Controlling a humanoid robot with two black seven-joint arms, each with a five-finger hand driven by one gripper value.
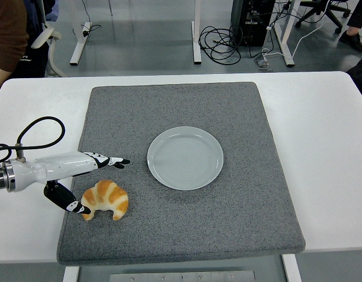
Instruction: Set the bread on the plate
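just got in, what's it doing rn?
The left hand is at the croissant near the front-left of the grey mat, fingers spread above it and the thumb at its left end. Nothing is gripped; the croissant lies on the mat. The plate sits empty mid-mat. The right arm is out of view.
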